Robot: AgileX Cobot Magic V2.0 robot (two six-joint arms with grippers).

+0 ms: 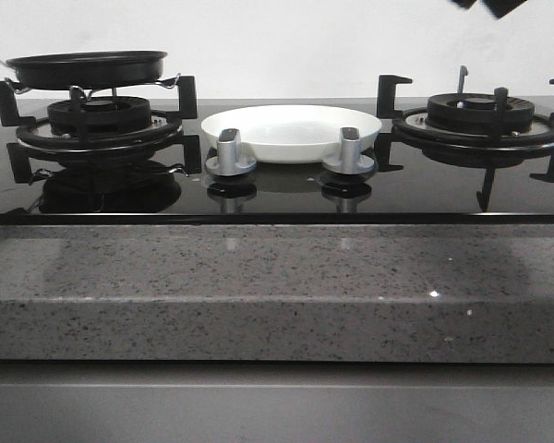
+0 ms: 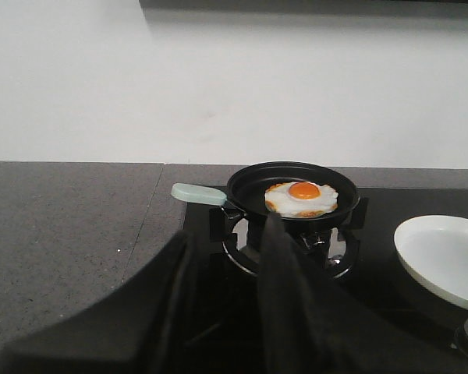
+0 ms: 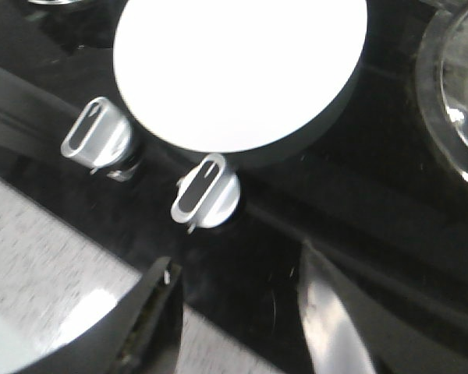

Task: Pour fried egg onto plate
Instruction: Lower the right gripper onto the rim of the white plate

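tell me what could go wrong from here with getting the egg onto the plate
1. The frying pan sits on the left burner and neither open gripper holds its pale handle; a weak grip there might let the pan twist.
2. The fried egg lies flat in the pan and could slide out early or stick.
3. The plate stands just behind two knobs; a low pan might clip them.

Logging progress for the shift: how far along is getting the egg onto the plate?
Nothing is done yet. The fried egg lies in the black pan on the left burner, and the plate is bare. Both grippers, left and right, are open and empty. Grasping the pan handle and pouring remain.
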